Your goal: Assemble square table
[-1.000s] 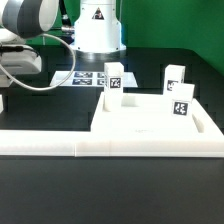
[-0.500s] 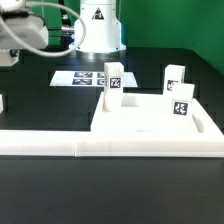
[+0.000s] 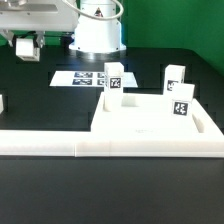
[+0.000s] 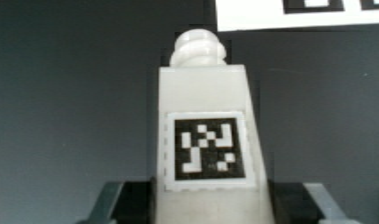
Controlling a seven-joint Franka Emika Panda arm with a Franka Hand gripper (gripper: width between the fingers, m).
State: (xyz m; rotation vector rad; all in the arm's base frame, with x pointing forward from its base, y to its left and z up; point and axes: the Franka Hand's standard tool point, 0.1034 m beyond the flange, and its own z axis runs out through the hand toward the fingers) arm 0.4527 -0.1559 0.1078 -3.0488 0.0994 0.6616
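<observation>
My gripper hangs at the exterior view's far left, above the black table. It is shut on a white tagged leg. In the wrist view the dark fingers press the leg's two sides, and its rounded screw tip points away from the jaws. In the exterior view that held leg is a small white block between the fingers. The square table's white panel lies flat at the right. Three tagged legs stand upright on it: one at the back left, one at the back right and one nearer the front.
A long low white rail runs along the front and up the panel's right side. The marker board lies behind the panel near the robot base. The marker board also shows beyond the leg. A small white piece sits at the left edge.
The arm has lifted and turned over the last second. The gripper now hangs fingers down at the far left with the leg still held. Panel and standing legs have not moved.
</observation>
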